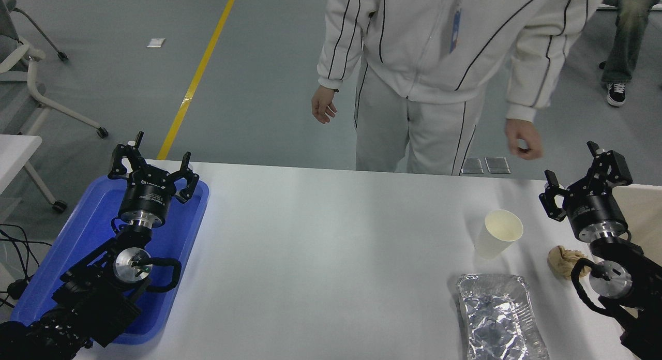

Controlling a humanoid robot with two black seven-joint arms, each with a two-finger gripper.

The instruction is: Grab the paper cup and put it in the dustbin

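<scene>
Grey floor [258, 75] spreading beyond white table [331, 236], catching soft even light. Yellow line [199, 73] running diagonally across floor, ending above left gripper. Small white scrap [155, 42] lying left of line. Wheeled chair base [46, 99] standing far left. Two metal floor plates [485, 165] sitting just past table's far edge, left of right gripper.

The dustbin [644, 210] is cut off by the right edge and partly hidden behind the right arm. The foil tray [499, 318] is cut by the bottom edge. The blue tray [93, 230] is largely covered by the left arm. The person's [445, 65] head is cropped out at the top.
</scene>
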